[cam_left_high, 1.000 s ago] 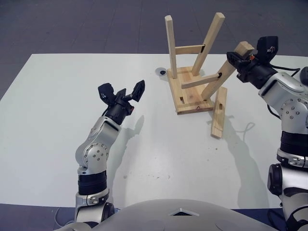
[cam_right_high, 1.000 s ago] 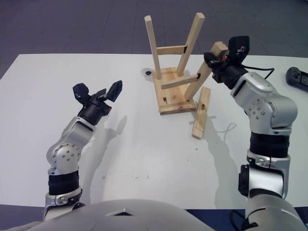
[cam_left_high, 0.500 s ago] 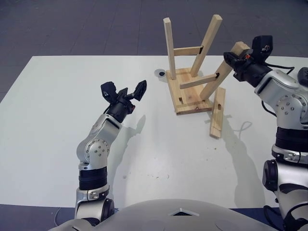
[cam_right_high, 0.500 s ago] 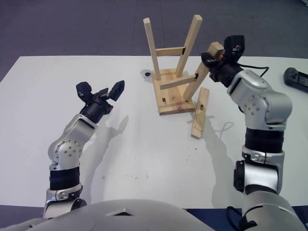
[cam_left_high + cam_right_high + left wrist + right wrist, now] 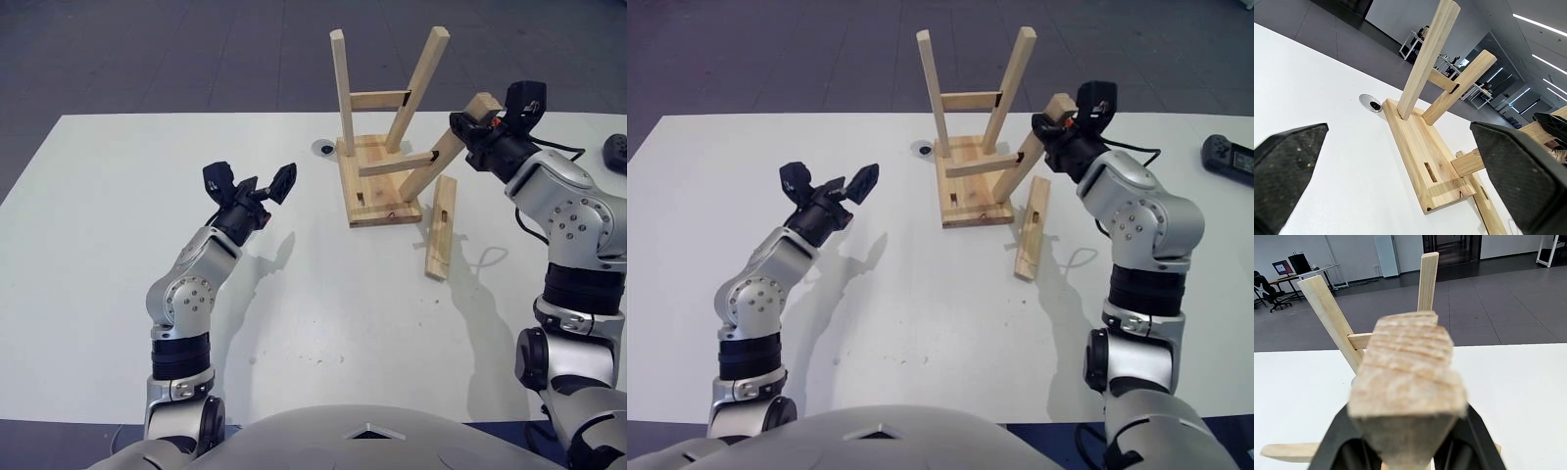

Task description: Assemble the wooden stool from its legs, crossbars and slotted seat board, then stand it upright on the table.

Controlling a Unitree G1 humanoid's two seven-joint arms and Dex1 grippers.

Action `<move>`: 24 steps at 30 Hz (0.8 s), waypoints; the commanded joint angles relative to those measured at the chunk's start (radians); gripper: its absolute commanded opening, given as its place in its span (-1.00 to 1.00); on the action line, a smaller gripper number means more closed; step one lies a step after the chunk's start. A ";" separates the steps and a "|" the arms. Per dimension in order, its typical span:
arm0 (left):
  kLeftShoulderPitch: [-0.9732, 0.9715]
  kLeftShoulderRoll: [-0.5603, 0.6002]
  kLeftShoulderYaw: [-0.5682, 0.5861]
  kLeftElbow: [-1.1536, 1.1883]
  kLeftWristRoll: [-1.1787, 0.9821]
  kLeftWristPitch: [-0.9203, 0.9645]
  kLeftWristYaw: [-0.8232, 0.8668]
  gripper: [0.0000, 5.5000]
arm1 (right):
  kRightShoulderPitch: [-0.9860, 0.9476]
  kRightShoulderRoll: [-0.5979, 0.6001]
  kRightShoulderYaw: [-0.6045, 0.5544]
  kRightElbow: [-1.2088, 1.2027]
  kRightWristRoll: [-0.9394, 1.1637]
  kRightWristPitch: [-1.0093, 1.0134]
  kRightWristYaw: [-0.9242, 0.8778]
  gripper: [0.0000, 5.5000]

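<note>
The slotted seat board (image 5: 372, 186) lies flat at the back of the white table (image 5: 118, 245). Two legs (image 5: 343, 88) joined by a crossbar (image 5: 380, 99) stand up from it. A third leg (image 5: 446, 152) with its own crossbar (image 5: 397, 164) leans up to the right from the board. My right gripper (image 5: 482, 122) is shut on that leg's top end (image 5: 1408, 367). A loose slotted leg (image 5: 440, 227) lies on the table right of the board. My left gripper (image 5: 251, 181) hangs open above the table, left of the board, holding nothing.
A round grommet (image 5: 324, 148) sits in the table just left of the board. A dark device (image 5: 1229, 157) lies at the far right edge. A thin cable (image 5: 487, 259) loops on the table near the loose leg.
My right gripper has held the leaning leg's top almost in place. My left arm has barely moved. The camera view has shifted a little.
</note>
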 commanded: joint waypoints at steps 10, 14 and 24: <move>-0.015 0.007 -0.004 0.026 0.028 0.025 -0.016 0.96 | 0.275 0.237 0.048 -0.030 0.054 0.283 -0.128 -0.62; -0.024 0.012 0.003 0.029 0.028 0.025 -0.018 0.96 | 0.257 0.247 0.036 -0.043 0.071 0.319 -0.127 -0.62; -0.030 0.014 0.003 0.044 0.034 0.022 -0.026 0.96 | 0.242 0.219 -0.031 -0.174 0.142 0.319 -0.078 -0.48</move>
